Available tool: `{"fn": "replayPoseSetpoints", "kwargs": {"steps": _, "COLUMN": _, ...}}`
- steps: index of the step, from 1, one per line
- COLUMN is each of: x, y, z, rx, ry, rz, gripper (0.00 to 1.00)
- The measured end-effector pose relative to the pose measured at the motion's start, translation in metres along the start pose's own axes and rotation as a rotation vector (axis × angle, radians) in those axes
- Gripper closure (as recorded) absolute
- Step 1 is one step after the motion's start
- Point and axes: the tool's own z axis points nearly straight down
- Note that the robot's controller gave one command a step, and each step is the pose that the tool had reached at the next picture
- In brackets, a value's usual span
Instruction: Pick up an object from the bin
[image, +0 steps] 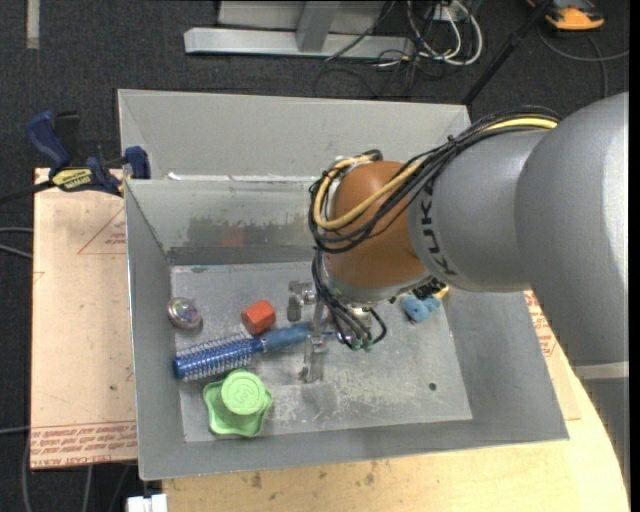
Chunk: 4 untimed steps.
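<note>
we see the hand (311, 338) at the handle end of the blue hairbrush (222, 355), whose long axis runs leftward from it across the bin (400, 385); its opening we cannot tell.

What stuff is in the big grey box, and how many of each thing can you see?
hairbrush: 1, blue, lying flat at the left of the bin floor, handle pointing toward the middle
block: 1, orange, just above the hairbrush
wavy round lid: 1, green, front left, right below the hairbrush
little round thing: 1, silvery, far left of the floor; too small to name
small blue thing: 1, blue, right of the middle, partly hidden by the arm; can't tell what it is
bin: 1, grey metal
arm: 1, grey with an orange cover and cables, coming in from the right
gripper: 1, metal, down at the hairbrush's handle end
</note>
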Motion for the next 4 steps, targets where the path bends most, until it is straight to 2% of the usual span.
{"fn": "replayPoseSetpoints", "kwargs": {"steps": 1, "x": -0.002, "y": 0.004, "z": 0.001, "rx": 0.001, "ry": 0.000, "rz": -0.090, "gripper": 0.00}}
{"fn": "replayPoseSetpoints", "kwargs": {"steps": 2, "x": -0.006, "y": 0.002, "z": 0.032, "rx": 0.001, "ry": 0.004, "rz": -0.206, "gripper": 0.00}}
{"fn": "replayPoseSetpoints", "kwargs": {"steps": 3, "x": -0.006, "y": 0.002, "z": 0.032, "rx": -0.001, "ry": 0.003, "rz": -0.204, "gripper": 0.00}}
{"fn": "replayPoseSetpoints", "kwargs": {"steps": 4, "x": -0.006, "y": 0.002, "z": 0.031, "rx": -0.001, "ry": 0.002, "rz": -0.203, "gripper": 1.00}}
